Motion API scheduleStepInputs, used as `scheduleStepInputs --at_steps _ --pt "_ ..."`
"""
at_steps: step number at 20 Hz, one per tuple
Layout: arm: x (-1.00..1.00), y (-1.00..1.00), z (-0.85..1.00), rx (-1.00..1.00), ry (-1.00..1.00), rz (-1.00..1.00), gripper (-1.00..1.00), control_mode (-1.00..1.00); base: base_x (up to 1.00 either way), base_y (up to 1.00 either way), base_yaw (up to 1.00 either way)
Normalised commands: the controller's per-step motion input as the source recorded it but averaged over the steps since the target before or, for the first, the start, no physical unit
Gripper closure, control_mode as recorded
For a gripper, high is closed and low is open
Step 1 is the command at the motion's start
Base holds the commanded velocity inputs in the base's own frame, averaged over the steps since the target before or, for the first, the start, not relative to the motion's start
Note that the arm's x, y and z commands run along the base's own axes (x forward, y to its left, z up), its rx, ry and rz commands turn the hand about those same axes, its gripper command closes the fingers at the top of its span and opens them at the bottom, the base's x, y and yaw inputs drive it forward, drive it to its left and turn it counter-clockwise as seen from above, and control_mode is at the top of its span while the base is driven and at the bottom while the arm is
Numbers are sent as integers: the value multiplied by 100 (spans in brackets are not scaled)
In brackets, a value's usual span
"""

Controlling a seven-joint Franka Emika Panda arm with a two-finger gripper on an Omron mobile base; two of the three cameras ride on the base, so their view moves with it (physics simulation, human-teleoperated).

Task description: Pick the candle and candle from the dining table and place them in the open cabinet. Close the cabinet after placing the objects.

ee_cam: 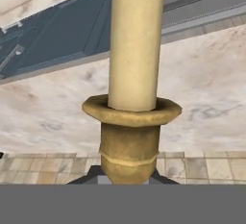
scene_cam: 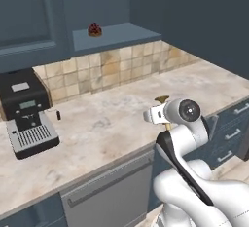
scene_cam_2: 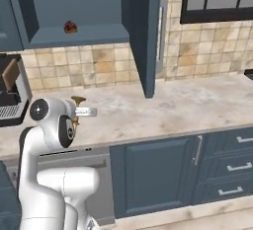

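We saw tool point(ee_cam: 126, 182) clamped on brass candlestick point(ee_cam: 129, 141) under cream candle point(ee_cam: 136, 40); we judged it light, rigid, top-heavy, wax brittle; brass socket safest hold.

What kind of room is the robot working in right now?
A kitchen, in a simulated render. A marbled stone counter runs under a tan tile backsplash, an espresso machine stands on it, and a blue-grey wall cabinet hangs open above.
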Motion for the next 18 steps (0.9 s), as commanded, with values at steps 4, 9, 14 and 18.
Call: scheduleStepInputs --at_steps 4,9,14,18 --pt "0 0 0 0 0 0 100 100 0 -8 28" --pt "0 0 0 0 0 0 100 100 0 -9 27" --pt "0 0 0 0 0 0 100 100 2 -9 24" --pt "0 0 0 0 0 0 100 100 11 -12 19"
